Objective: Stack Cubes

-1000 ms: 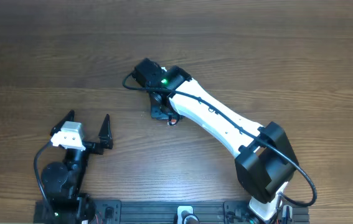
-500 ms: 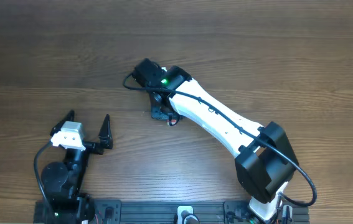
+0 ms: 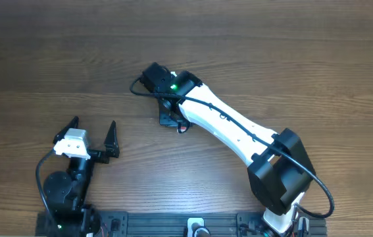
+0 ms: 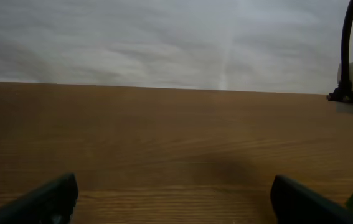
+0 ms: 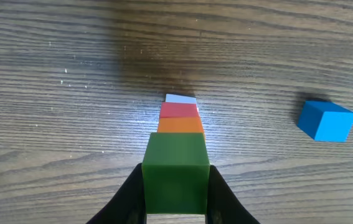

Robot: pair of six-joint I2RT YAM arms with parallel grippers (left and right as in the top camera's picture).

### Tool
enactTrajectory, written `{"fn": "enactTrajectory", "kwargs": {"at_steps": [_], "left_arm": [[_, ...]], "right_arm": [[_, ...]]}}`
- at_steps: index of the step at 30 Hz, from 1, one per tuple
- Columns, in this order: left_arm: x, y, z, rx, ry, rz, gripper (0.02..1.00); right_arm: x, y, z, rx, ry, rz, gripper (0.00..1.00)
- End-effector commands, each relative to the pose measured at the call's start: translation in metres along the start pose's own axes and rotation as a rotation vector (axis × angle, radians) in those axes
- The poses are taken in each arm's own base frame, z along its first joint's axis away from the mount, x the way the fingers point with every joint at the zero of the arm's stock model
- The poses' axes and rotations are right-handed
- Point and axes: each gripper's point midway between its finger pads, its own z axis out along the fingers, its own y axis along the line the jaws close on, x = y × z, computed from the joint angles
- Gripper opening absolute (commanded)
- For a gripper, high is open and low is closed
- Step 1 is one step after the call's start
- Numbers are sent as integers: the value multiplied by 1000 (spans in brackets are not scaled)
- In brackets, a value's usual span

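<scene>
Wood-grain table (image 3: 54, 52) bears the green cube (image 5: 176, 171) at its middle, clamped in the right gripper (image 5: 176, 186) directly over an orange cube (image 5: 180, 125), red cube (image 5: 178, 110) and white cube (image 5: 180, 98) in one column. That is the right wrist view; from above, the right arm covers most of it. A blue cube (image 5: 326, 120) lies well apart, and the left gripper (image 3: 94, 122) rests near its base, fingers spread wide.

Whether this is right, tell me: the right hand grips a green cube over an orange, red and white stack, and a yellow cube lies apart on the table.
Not quite: the loose cube is blue, not yellow, as the right wrist view shows. The rest stands: the right hand grips the green cube over the orange cube, red cube and white cube.
</scene>
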Motion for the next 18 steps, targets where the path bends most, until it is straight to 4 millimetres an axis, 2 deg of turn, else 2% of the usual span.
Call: {"fn": "enactTrajectory", "kwargs": {"at_steps": [1, 16, 18], "left_arm": [[1, 0, 0, 1, 0, 14, 1000], [1, 0, 0, 1, 0, 14, 1000], [1, 0, 0, 1, 0, 14, 998]], "right_arm": [[4, -1, 7, 15, 15, 1, 45], [6, 0, 13, 21, 32, -1, 75], [6, 0, 13, 18, 33, -1, 169]]}}
